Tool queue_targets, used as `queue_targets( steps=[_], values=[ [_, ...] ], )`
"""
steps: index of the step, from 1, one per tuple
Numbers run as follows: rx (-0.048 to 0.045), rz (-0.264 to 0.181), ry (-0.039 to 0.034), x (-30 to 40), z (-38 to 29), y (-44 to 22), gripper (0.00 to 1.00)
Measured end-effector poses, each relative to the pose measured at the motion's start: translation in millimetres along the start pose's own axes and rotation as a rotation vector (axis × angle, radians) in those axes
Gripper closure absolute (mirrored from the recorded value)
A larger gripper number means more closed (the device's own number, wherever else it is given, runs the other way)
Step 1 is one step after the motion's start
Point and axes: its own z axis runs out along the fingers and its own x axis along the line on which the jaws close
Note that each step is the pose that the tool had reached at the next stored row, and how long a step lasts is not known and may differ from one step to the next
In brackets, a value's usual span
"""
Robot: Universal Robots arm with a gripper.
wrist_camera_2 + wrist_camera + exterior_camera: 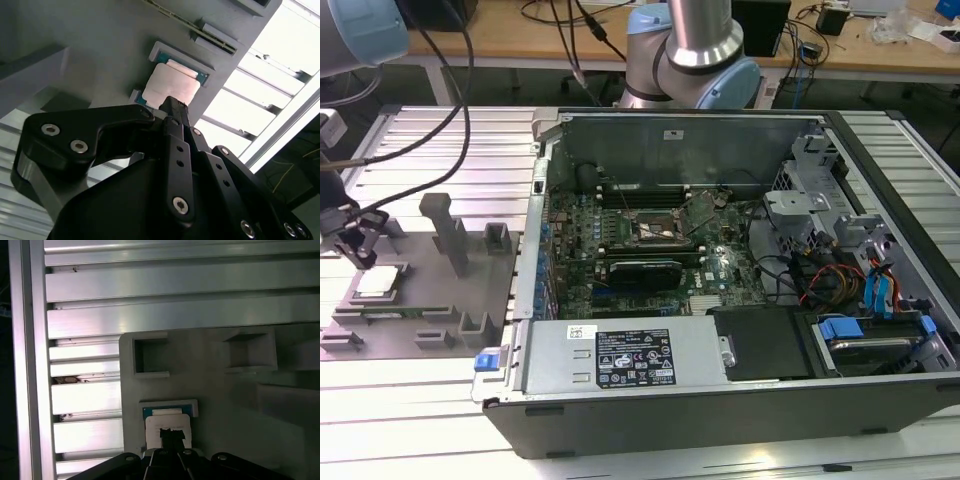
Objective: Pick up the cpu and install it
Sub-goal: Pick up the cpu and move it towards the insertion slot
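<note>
The cpu (378,283) is a small square chip with a pale metal top. It lies in a raised holder on the grey fixture plate (430,300) at the exterior view's left. My gripper (360,248) hangs just above it, fingers together, holding nothing. In both wrist views the black fingertips (172,106) point down at the cpu (170,84), covering its near edge (167,424). The open computer case (720,400) lies at the exterior view's right. On the green motherboard (620,240) inside it, the black-framed socket (655,232) has its lid raised.
Grey upright posts (450,235) and small pockets (150,356) stand on the fixture plate near the cpu. Ribbed aluminium table slats (175,285) run around the plate. Cables (450,90) hang at the back left. The case's metal wall (545,200) stands between plate and motherboard.
</note>
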Motion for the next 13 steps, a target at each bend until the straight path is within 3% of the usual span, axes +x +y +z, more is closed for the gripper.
queue_targets(
  steps=[13],
  values=[
    [0.0000,-0.001,0.0000,-1.1,14.6,-8.7,0.89]
  ],
)
